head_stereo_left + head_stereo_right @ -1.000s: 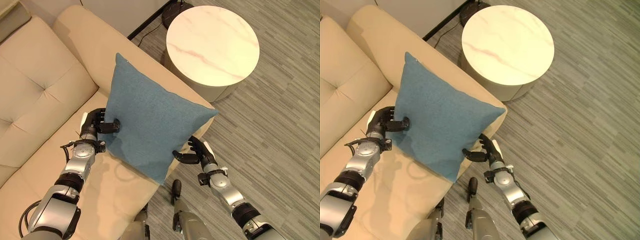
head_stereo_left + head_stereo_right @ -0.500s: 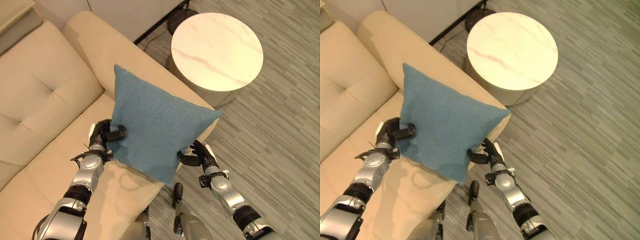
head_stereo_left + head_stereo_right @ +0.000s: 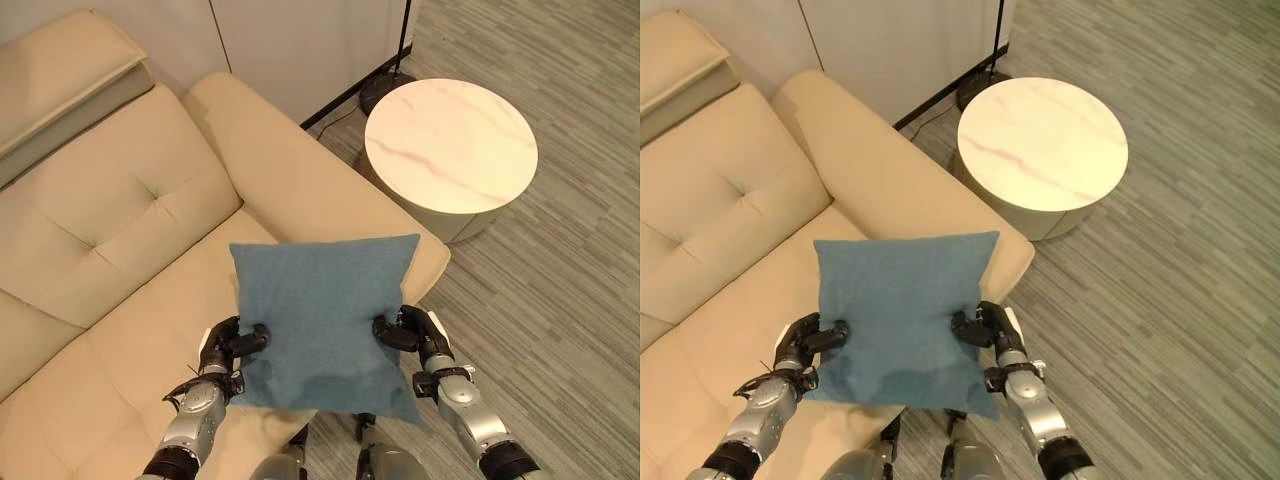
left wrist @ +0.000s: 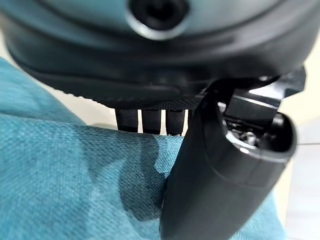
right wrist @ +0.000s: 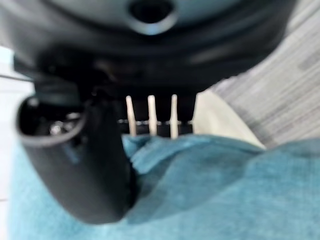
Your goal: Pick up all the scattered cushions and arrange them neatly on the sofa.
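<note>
A square teal-blue cushion (image 3: 325,320) is held flat between my two hands, low over the front edge of the beige sofa (image 3: 120,230) seat. My left hand (image 3: 228,346) pinches its left edge, thumb on top and fingers under the cloth. My right hand (image 3: 412,332) pinches the right edge the same way. In the left wrist view the thumb (image 4: 220,180) presses into the teal cushion (image 4: 65,180). In the right wrist view the thumb (image 5: 75,165) bears down on the cushion (image 5: 210,190).
A round white marble side table (image 3: 450,150) stands right of the sofa arm (image 3: 290,170). A floor lamp base (image 3: 385,90) sits behind it by the wall. Grey striped carpet (image 3: 570,300) covers the floor to the right. The sofa seat and back lie to the left.
The cushion has swung from upright and tilted to lying flat, and come down closer to me. Both hands moved nearer and have closed their grip. The camera has tipped up, showing more of the sofa back.
</note>
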You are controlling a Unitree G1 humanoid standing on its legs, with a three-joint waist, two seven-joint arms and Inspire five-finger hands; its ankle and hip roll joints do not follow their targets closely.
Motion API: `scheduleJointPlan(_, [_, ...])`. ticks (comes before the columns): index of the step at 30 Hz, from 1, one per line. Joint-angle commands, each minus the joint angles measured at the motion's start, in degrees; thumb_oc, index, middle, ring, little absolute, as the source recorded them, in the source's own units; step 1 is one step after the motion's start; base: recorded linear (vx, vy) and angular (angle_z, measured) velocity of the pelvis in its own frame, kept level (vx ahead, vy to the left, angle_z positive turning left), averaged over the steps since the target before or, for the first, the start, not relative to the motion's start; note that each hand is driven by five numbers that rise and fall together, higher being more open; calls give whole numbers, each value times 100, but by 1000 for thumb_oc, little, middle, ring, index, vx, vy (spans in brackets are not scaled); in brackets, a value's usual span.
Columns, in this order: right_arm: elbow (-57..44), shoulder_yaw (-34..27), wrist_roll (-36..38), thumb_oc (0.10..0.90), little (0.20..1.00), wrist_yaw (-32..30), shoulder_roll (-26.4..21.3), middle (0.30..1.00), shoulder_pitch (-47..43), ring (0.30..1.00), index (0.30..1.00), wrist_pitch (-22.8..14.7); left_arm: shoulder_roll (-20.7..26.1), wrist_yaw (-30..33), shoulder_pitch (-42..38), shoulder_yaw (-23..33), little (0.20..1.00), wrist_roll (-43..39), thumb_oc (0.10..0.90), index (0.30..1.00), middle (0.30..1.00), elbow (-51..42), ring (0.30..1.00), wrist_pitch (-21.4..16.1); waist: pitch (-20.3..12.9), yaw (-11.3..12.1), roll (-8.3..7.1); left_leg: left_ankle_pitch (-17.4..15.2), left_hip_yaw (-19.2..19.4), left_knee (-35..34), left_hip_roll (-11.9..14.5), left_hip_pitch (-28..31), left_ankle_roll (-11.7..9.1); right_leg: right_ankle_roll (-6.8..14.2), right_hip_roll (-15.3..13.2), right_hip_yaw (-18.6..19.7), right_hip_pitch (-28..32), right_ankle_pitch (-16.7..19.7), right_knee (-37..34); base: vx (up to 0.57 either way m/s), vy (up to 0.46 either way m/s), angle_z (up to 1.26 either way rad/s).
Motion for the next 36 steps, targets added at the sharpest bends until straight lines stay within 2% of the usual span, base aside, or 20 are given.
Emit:
scheduleJointPlan(1, [-1035, -22, 9, 400, 300, 455, 355, 300, 126, 300, 300, -496, -189, -610, -219, -206, 300, 218, 400, 300, 300, -990, 300, -522, -804, -2, -3, -170, 67, 5, -153, 149, 5, 636, -234, 104, 826, -827, 236, 55, 72, 0])
scheduleJointPlan(5, [-1134, -158, -6, 400, 300, 460, 328, 300, 291, 300, 300, -491, -186, -633, -105, -237, 300, 255, 400, 300, 300, -1158, 300, -503, -753, -38, 38, -138, -43, 5, -161, 225, 32, 603, -201, 272, 806, -981, 616, -31, 12, 9])
scheduleJointPlan(6, [-1194, -385, 5, 400, 300, 496, 308, 300, 528, 300, 300, -508, -137, -706, 41, -210, 300, 220, 400, 300, 300, -1377, 300, -525, -787, -117, 42, -69, -218, 5, -189, 200, 54, 530, 70, 955, 717, -1162, 882, -66, -4, 31])
scheduleJointPlan(7, [-1194, -385, 5, 400, 300, 497, 309, 300, 531, 300, 300, -508, -137, -706, 45, -211, 300, 220, 400, 300, 300, -1379, 300, -525, -792, -114, 41, -71, -215, 5, -188, 198, 54, 529, 70, 958, 711, -1166, 888, -77, -24, 36])
scheduleJointPlan(10, [-1312, -600, 47, 400, 300, 535, 268, 300, 851, 300, 300, -556, -78, -754, 355, -139, 300, 199, 400, 300, 300, -1813, 300, -559, -842, -86, -1, 48, -570, 33, -227, 210, 18, 394, 340, 1355, 883, -1290, 949, -11, -99, 65])
scheduleJointPlan(13, [-1312, -600, 47, 400, 300, 535, 268, 300, 851, 300, 300, -556, -78, -754, 355, -138, 300, 199, 400, 300, 300, -1814, 300, -559, -841, -88, -1, 48, -571, 33, -227, 211, 18, 394, 340, 1354, 885, -1290, 949, -11, -80, 43])
scheduleJointPlan(15, [-1710, -775, 115, 400, 300, 586, 235, 300, 1134, 300, 300, -653, -83, -831, 746, -74, 300, 202, 400, 300, 300, -2260, 300, -568, -927, -1, -108, 150, -913, 122, -256, 107, -67, 308, 424, 1171, 1270, -1322, 451, -102, -250, 43])
scheduleJointPlan(17, [-1712, -775, 115, 400, 300, 587, 235, 300, 1138, 300, 300, -652, -82, -830, 751, -73, 300, 202, 400, 300, 300, -2264, 300, -565, -933, -16, -108, 152, -928, 124, -260, 101, -68, 308, 421, 1156, 1273, -1321, 445, -127, -104, 152])
scheduleJointPlan(18, [-1904, -919, 141, 400, 300, 540, 147, 300, 1204, 300, 300, -734, -108, -855, 693, -143, 300, 161, 400, 300, 300, -2375, 300, -593, -835, -40, -142, 260, -915, 396, -310, -271, -196, 306, 370, 847, 1281, -1316, 359, -271, -131, 172])
scheduleJointPlan(19, [-1957, -955, 146, 400, 300, 499, 138, 300, 1204, 300, 300, -746, -127, -835, 657, -165, 300, 145, 400, 300, 300, -2408, 300, -616, -807, -96, -152, 211, -727, 588, -297, -441, -209, 314, 327, 721, 1235, -1290, 363, -388, -132, 144])
scheduleJointPlan(20, [-1999, -967, 162, 400, 300, 450, 123, 300, 1171, 300, 300, -762, -138, -856, 634, -209, 300, 141, 400, 300, 300, -2444, 300, -646, -764, -138, -186, 39, -289, 792, -189, -461, -139, 319, 236, 561, 1228, -1216, 313, -207, -20, 170])
scheduleJointPlan(23, [-2030, -971, 178, 400, 300, 439, 121, 300, 1162, 300, 300, -783, -121, -857, 639, -234, 300, 171, 400, 300, 300, -2472, 300, -659, -783, -164, -217, -84, -111, 907, -137, -442, -90, 323, 161, 453, 1214, -1146, 279, -91, 21, 83])
scheduleJointPlan(24, [-2077, -986, 231, 400, 300, 443, 150, 300, 1166, 300, 300, -796, -101, -856, 664, -225, 300, 149, 400, 300, 300, -2546, 300, -666, -777, -209, -261, -255, 188, 1022, 0, -300, -55, 331, 64, 304, 1213, -1095, 275, -77, 33, 11])
scheduleJointPlan(25, [-2090, -993, 244, 400, 300, 437, 160, 300, 1163, 300, 300, -805, -95, -852, 671, -217, 300, 137, 400, 300, 300, -2572, 300, -668, -793, -253, -277, -300, 330, 1060, 77, -251, -57, 334, 23, 204, 1190, -1068, 266, -116, 74, 48])
scheduleJointPlan(26, [-2119, -1034, 253, 400, 300, 409, 177, 300, 1145, 300, 300, -790, -110, -846, 654, -231, 300, 115, 400, 300, 300, -2571, 300, -674, -821, -330, -302, -376, 660, 1060, 257, -77, -75, 341, -59, -5, 1182, -1037, 244, -61, 91, 79])
scheduleJointPlan(27, [-2157, -1058, 234, 400, 300, 404, 177, 300, 1146, 300, 300, -792, -112, -831, 634, -241, 300, 134, 400, 300, 300, -2573, 300, -679, -836, -383, -303, -399, 849, 1048, 349, 12, -104, 359, -103, -140, 1222, -1022, 207, -37, 73, 75])
scheduleJointPlan(28, [-2157, -1058, 234, 400, 300, 404, 177, 300, 1146, 300, 300, -792, -112, -831, 634, -241, 300, 134, 400, 300, 300, -2573, 300, -679, -833, -385, -303, -399, 847, 1048, 349, 14, -104, 359, -102, -141, 1226, -1022, 206, 4, 60, 67])
scheduleJointPlan(30, [-2190, -1132, 226, 400, 300, 392, 203, 300, 1149, 300, 300, -778, -117, -871, 608, -288, 300, 173, 400, 300, 300, -2586, 300, -690, -912, -502, -263, -483, 1292, 849, 529, 337, -189, 431, -201, -453, 1333, -995, 157, 44, 119, 41])
scheduleJointPlan(33, [-2169, -1137, 204, 400, 300, 363, 227, 300, 1085, 300, 300, -762, -92, -884, 615, -325, 300, 213, 400, 300, 300, -2614, 300, -661, -943, -512, -240, -488, 1263, 698, 507, 433, -203, 457, -247, -561, 1361, -998, 192, 57, 135, 54])
scheduleJointPlan(36, [-2137, -1087, 197, 400, 300, 372, 263, 300, 1013, 300, 300, -717, 6, -889, 695, -286, 300, 327, 400, 300, 300, -2684, 300, -616, -940, -439, -305, -579, 1187, 739, 411, 442, -144, 507, -326, -539, 1413, -946, 196, 48, 157, 33])
